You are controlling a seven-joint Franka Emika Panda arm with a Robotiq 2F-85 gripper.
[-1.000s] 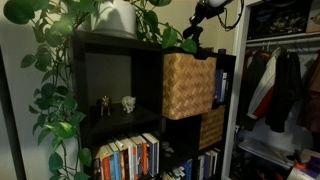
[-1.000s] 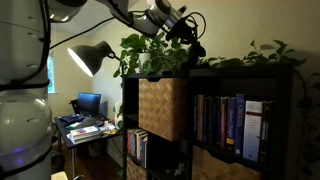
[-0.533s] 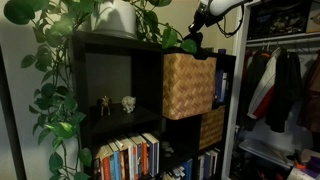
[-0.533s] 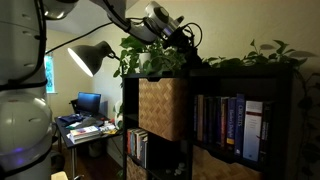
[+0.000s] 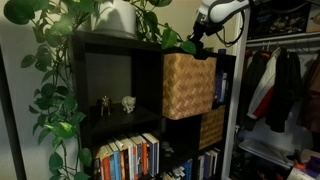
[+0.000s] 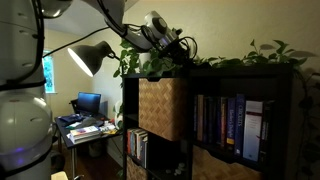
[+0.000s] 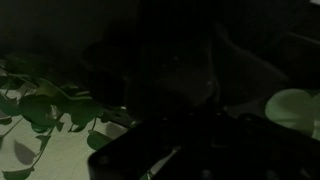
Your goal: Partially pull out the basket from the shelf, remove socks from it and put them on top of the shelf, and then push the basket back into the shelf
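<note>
We judge the sock step in hand: the light tan woven cube basket [image 5: 188,85] juts from the tall black-brown wooden shelf [image 5: 79,100]. Our fingers [image 5: 198,37] hover above, pressed together (any sock unseen). Next: release on top.

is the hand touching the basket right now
Apart. In an exterior view the hand hangs above the shelf top; the basket sits below that board.

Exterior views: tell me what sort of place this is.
Probably a home bedroom or study: clothes hang in a closet, a tall shelf holds books and a basket, and a desk carries a monitor.
</note>
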